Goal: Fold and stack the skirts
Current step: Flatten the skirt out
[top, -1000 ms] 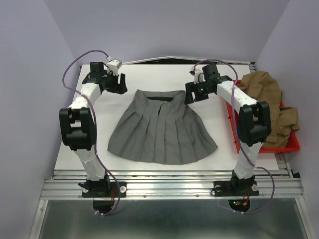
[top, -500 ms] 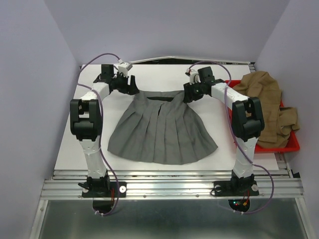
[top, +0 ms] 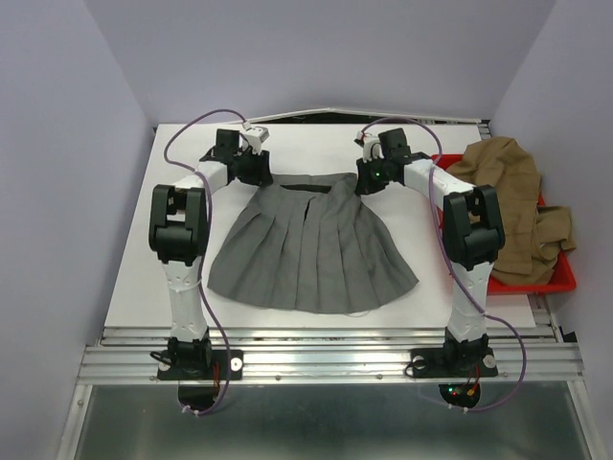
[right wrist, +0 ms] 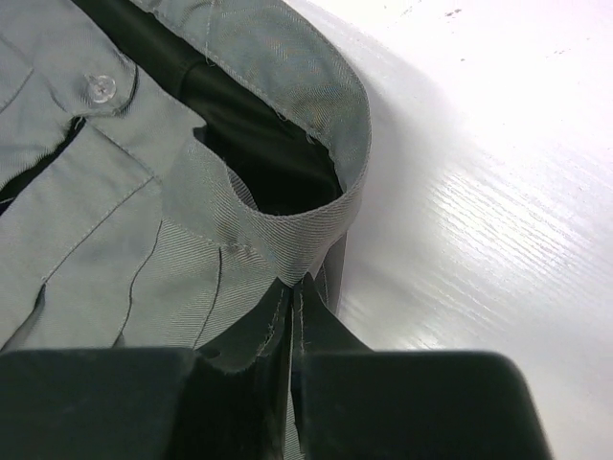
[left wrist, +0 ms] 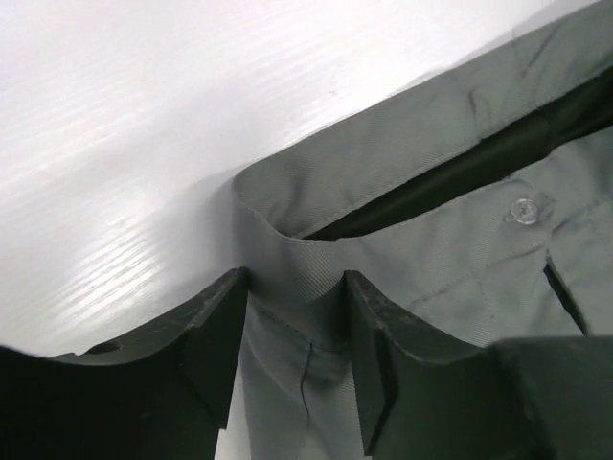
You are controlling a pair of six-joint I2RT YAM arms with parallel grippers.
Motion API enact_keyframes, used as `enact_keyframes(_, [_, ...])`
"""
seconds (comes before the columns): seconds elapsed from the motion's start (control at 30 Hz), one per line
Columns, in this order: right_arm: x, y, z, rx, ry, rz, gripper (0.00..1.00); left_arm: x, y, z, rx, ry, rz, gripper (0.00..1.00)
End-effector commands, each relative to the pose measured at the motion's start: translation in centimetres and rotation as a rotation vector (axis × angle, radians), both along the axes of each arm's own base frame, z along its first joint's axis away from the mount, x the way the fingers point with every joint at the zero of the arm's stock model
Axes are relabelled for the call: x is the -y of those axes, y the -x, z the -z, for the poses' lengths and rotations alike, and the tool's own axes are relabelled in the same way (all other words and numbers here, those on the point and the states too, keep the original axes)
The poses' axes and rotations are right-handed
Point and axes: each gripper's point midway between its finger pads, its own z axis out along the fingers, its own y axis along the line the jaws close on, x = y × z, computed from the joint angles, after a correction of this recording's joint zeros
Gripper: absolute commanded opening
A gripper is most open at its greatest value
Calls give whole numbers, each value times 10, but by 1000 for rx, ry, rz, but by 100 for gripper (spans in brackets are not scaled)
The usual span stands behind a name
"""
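White surface point(top: 134, 278): open room seen at left side and front strip; walls close on both sides. Mid-grey pleated cloth skirt point(top: 306, 249) spread flat at centre, unfolded. Tan-brown cloth skirt point(top: 508, 182) heaped in red plastic tray point(top: 565, 278) at right edge. No fold made, nothing stacked; task judged early. Right gripper point(right wrist: 292, 326) clenched on right waistband corner. Left gripper point(left wrist: 292, 335) set astride left corner, jaws apart, cloth not yet pinched.
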Motion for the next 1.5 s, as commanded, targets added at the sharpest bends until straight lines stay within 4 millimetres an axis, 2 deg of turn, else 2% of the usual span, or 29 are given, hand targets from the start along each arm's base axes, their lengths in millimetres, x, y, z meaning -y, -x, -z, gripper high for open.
enact_keyframes(0.0, [-5,-22,-24,93,-26,8,1,-23,-30,-23,80,-26,-148,46])
enact_keyframes(0.03, [-4,-23,-25,95,-24,14,1,-26,-32,-22,76,-31,-161,32])
enact_keyframes(0.1, [-4,-25,-28,100,-22,22,1,-28,-33,-22,67,-35,-161,16])
enact_keyframes(0.13, [-2,-27,-33,112,-18,35,1,-31,-34,-30,82,-33,-169,0])
enact_keyframes(0.17, [-2,-28,-38,122,-17,38,1,-33,-34,-35,93,-30,-173,0])
enact_keyframes(0.2, [0,-29,-41,132,-10,47,1,-33,-31,-52,125,-8,-161,0])
enact_keyframes(0.27, [8,-36,-67,188,-10,72,1,-36,-26,-77,173,9,-152,0])
enact_keyframes(0.3, [21,-42,-79,216,-7,102,1,-41,-19,-107,229,33,-142,0])
enact_keyframes(0.33, [26,-49,-112,279,-25,125,1,-44,-15,-125,265,35,-140,0])
enact_keyframes(0.37, [32,-53,-131,318,-37,138,1,-47,-11,-141,299,36,-137,0])
enact_keyframes(0.4, [42,-58,-152,359,-44,160,1,-55,-3,-180,379,36,-143,0])
enact_keyframes(0.43, [43,-60,-172,404,-50,164,1,-59,1,-200,424,29,-149,0])
enact_keyframes(0.47, [49,-63,-213,491,-59,172,1,-63,5,-217,467,21,-147,0])
enact_keyframes(0.5, [50,-62,-231,531,-65,175,1,-65,16,-252,541,26,-136,0])
enact_keyframes(0.6, [51,-50,-283,626,-98,175,1,-59,40,-299,631,36,-90,0])
enact_keyframes(0.67, [52,-41,-297,653,-113,170,1,-58,52,-310,643,56,-96,0])
enact_keyframes(0.7, [53,-30,-312,683,-123,165,1,-59,57,-306,635,60,-108,0])
enact_keyframes(0.73, [55,-27,-308,681,-119,171,1,-61,68,-319,668,63,-120,0])
enact_keyframes(0.8, [59,-18,-316,709,-117,182,1,-69,76,-317,693,54,-171,0])
enact_keyframes(0.83, [61,-6,-328,736,-124,180,1,-71,89,-333,737,62,-193,0])
enact_keyframes(0.9, [63,6,-336,741,-126,177,1,-79,110,-347,794,62,-240,0])
enact_keyframes(0.93, [63,17,-350,764,-132,165,1,-81,118,-351,808,70,-256,0])
enact_keyframes(1.0, [61,32,-352,736,-134,136,1,-88,140,-364,848,73,-302,0])
enact_keyframes(1.07, [62,50,-371,751,-146,117,1,-91,154,-370,858,81,-323,0])
enact_keyframes(1.23, [64,83,-384,712,-178,125,1,-94,196,-394,882,99,-347,0])
enact_keyframes(1.3, [67,89,-392,714,-183,144,1,-94,205,-402,892,115,-351,0])
enact_keyframes(1.37, [72,85,-393,711,-168,173,1,-91,207,-403,889,124,-336,0])
enact_keyframes(1.4, [73,81,-391,704,-160,183,1,-88,207,-403,886,129,-321,0])
enact_keyframes(1.47, [74,63,-367,636,-128,205,1,-86,195,-392,844,135,-316,0])
